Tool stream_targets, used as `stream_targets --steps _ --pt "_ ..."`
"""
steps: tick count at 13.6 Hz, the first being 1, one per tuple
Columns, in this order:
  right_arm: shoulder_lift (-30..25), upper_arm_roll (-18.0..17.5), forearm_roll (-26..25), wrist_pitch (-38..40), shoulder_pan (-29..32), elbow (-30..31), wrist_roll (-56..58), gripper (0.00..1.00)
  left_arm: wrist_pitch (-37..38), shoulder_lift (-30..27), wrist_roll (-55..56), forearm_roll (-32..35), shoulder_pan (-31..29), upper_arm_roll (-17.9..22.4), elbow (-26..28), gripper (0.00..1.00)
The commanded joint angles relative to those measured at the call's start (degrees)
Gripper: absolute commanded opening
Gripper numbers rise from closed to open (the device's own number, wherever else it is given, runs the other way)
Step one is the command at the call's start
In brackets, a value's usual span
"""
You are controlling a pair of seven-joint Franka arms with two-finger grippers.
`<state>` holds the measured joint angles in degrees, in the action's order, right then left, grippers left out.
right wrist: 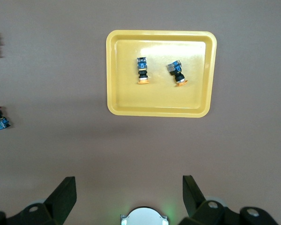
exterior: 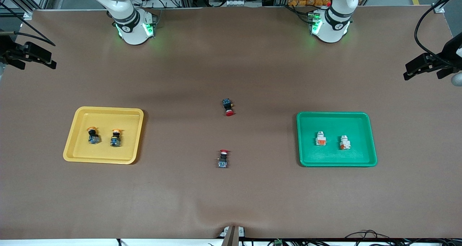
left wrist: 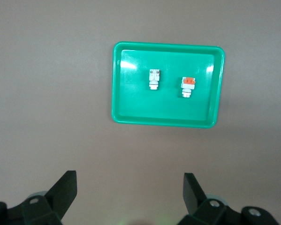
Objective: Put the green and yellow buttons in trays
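Two yellow-capped buttons (exterior: 92, 135) (exterior: 115, 137) lie side by side in the yellow tray (exterior: 108, 152) toward the right arm's end. Two whitish-grey buttons (exterior: 320, 138) (exterior: 344, 142) lie side by side in the green tray (exterior: 335, 157) toward the left arm's end. The grippers show in the front view. My left gripper (left wrist: 130, 187) is open and empty, high over bare table, and looks down on the green tray (left wrist: 131, 103). My right gripper (right wrist: 129, 190) is open and empty, high over bare table, and looks down on the yellow tray (right wrist: 126, 93).
Two red-capped black switches (exterior: 227, 107) (exterior: 223, 158) lie on the brown table between the trays, one nearer to the front camera than the other. My black grippers hang at the table's two ends (exterior: 29, 52) (exterior: 433, 63). The arms' white bases (exterior: 133, 25) (exterior: 330, 25) stand at the back edge.
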<state>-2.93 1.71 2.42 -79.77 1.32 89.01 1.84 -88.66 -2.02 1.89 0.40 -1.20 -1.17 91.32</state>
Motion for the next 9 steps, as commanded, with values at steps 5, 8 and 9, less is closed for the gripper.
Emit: stream_targets --steps 5,8,9 --pt "0.2 -1.1 0.2 0.4 1.4 -0.9 -0.6 1.00 1.9 -0.6 -1.0 -1.1 0.2 -0.1 -1.1 1.00" --pt "0.2 -1.1 0.2 0.4 1.3 -0.9 -0.6 1.00 1.9 -0.6 -1.0 -1.5 0.4 -0.2 -1.1 1.00" --pt "0.2 -1.1 0.2 0.4 1.3 -0.9 -0.6 1.00 1.9 -0.6 -1.0 -1.5 0.4 -0.2 -1.1 1.00"
